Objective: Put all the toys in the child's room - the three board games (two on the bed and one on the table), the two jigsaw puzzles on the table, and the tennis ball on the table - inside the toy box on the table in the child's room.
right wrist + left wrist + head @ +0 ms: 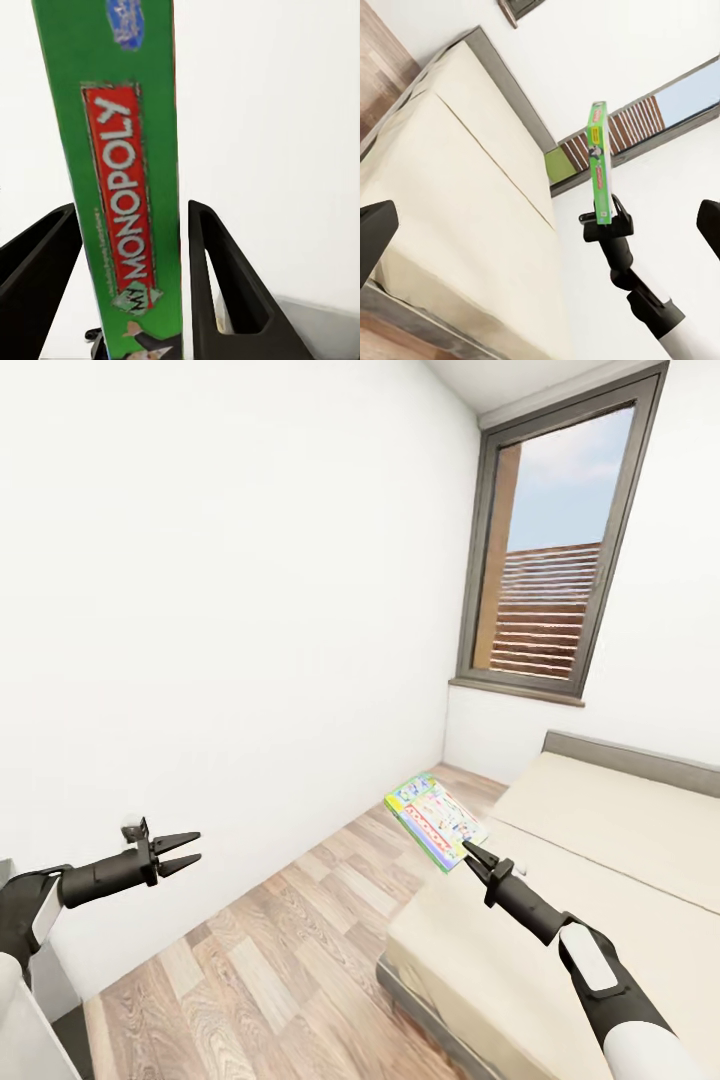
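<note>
- White walls, a tall dark-framed window (560, 540) and a wood-plank floor (290, 950).
- A bed (600, 880) with a beige mattress, along the window wall.
- A green-edged game box (436, 820), held in the air above the bed's near corner.
- Right pincer (468, 850) pinching the game box by its edge.
- Left pincer (188, 852) spread, holding nothing.

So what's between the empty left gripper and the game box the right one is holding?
Nothing: in the head view, just white wall and bare wood floor separate the left gripper from the game box held by the right gripper.
</note>
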Robot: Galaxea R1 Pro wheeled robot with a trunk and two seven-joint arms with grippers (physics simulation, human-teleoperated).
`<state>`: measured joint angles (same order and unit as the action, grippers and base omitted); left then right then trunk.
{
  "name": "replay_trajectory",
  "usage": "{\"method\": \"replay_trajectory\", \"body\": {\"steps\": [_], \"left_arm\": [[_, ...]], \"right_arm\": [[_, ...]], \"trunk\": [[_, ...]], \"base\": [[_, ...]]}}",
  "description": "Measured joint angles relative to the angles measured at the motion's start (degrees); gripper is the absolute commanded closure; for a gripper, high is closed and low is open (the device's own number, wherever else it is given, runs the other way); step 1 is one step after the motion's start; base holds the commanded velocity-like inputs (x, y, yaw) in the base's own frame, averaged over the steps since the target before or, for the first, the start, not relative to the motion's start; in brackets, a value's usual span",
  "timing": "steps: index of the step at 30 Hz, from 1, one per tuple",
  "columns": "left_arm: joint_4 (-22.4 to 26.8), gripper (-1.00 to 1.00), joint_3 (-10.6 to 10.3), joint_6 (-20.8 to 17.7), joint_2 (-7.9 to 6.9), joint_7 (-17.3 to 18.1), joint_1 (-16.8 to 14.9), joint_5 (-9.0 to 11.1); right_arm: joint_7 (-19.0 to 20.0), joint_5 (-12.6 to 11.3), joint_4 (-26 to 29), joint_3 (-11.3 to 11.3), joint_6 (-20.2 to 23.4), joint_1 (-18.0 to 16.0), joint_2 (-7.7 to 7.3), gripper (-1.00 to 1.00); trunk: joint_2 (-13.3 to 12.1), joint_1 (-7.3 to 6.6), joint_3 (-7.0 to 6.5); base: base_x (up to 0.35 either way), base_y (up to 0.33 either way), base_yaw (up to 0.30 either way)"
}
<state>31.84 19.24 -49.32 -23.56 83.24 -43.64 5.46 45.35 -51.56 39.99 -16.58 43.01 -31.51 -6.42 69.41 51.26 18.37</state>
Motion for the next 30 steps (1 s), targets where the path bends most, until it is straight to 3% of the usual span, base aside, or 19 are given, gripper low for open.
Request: {"method": "replay_trajectory", "body": {"steps": [30], "left_arm": [[0.0,-1.0,-0.1,0.0,0.09,0.0,0.0,-0.1]], "right_arm": [[0.3,-0.2,0.0,0.0,0.1,0.0,0.01,1.0]], "trunk": [[-12.0,-6.59,-5.4]], "base": [[0.0,0.0,0.007]]}}
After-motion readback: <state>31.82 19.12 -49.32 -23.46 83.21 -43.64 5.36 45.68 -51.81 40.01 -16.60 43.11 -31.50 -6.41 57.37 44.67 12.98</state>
